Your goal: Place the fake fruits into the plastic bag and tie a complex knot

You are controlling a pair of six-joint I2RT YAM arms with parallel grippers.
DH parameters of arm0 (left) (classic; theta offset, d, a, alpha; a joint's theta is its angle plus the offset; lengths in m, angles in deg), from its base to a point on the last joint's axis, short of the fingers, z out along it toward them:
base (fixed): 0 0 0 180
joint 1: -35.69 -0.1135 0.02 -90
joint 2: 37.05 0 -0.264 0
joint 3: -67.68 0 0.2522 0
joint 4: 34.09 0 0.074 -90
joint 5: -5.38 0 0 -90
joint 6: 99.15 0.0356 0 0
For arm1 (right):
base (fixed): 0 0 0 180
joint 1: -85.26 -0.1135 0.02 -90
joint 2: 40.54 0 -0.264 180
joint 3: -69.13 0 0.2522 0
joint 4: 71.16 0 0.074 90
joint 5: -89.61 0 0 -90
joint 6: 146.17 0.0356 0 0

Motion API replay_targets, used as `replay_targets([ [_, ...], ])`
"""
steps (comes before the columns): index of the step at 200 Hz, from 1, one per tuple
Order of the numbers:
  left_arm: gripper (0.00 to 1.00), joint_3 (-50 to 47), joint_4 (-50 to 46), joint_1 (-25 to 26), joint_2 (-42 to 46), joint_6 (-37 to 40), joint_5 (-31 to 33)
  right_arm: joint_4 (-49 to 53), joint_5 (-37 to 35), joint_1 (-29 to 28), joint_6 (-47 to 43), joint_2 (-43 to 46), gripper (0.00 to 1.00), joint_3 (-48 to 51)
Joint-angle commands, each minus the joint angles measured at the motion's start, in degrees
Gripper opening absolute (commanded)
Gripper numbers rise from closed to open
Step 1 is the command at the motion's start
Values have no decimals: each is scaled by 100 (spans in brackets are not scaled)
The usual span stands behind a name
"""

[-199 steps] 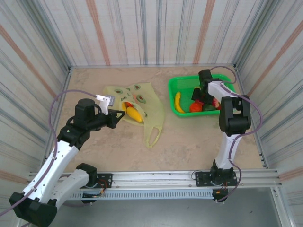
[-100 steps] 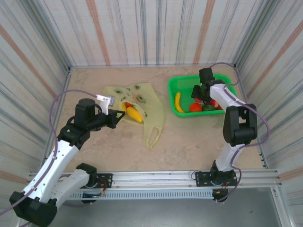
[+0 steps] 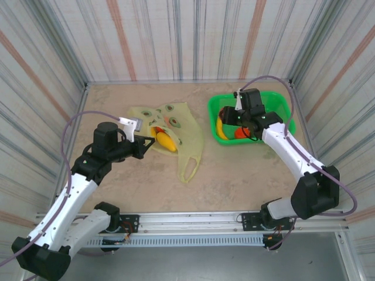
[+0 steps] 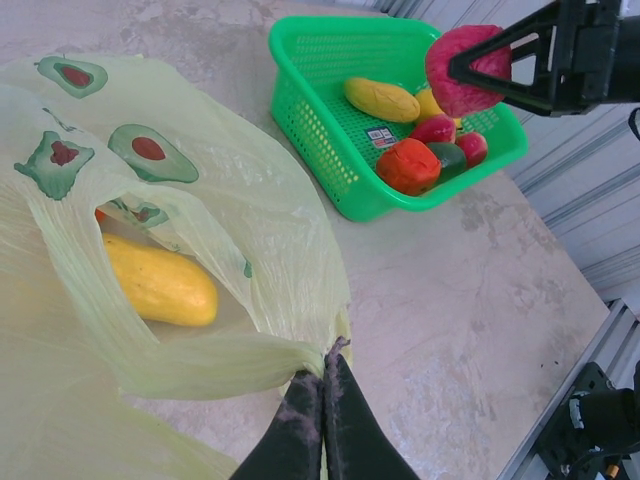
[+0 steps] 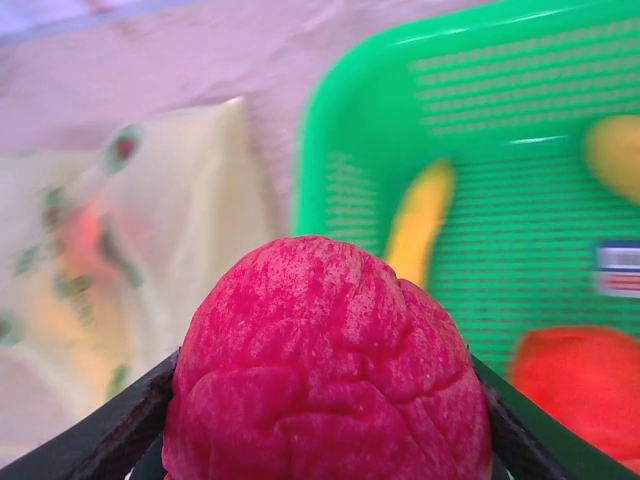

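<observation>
The pale yellow-green plastic bag point(image 3: 183, 136) lies left of centre with avocado prints on it. My left gripper point(image 3: 144, 146) is shut on the bunched rim of the plastic bag point(image 4: 200, 190) and holds its mouth up. Inside lie a yellow fruit point(image 4: 160, 282) and something orange-red point(image 4: 100, 214). A wrinkled pink-red fruit point(image 5: 325, 365) sits between the jaws of my right gripper point(image 5: 325, 400), which is shut on it. That gripper point(image 3: 227, 115) hangs over the left half of the green basket point(image 3: 276, 98), with the pink-red fruit point(image 4: 463, 70) clear of the basket's contents.
In the basket point(image 4: 300, 110) remain a banana point(image 3: 220, 127), a yellow fruit point(image 4: 382, 99), an orange-red fruit point(image 4: 408, 165), a dark green one point(image 4: 449, 158) and small red ones. Striped walls close in the table on three sides. Bare tabletop point(image 3: 234, 170) lies between bag and basket.
My right arm has swung left from the basket's right side, carrying the pink-red fruit up over the basket's left half. The left arm and the bag have stayed put.
</observation>
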Motion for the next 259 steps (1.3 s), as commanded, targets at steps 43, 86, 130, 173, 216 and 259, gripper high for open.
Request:
replay_targets([
  [43,0,2,-121,17,31,122,155,-897,1293,-1772,-204,-494,50,187],
  [86,0,-7,-133,19,74,133,199,-1145,1563,-2425,-113,-1520,50,-286],
  [130,0,-6,-137,27,75,133,187,-1185,875,-2700,143,-2460,50,-1034],
  [173,0,-6,-130,21,66,123,163,-778,-375,-2797,496,-3477,48,-2177],
  [216,0,-7,-112,20,48,115,148,-1128,-750,-2972,820,-4124,50,-2906],
  [259,0,-7,-121,22,17,112,155,-1050,-728,-3011,1017,-4484,77,-3322],
])
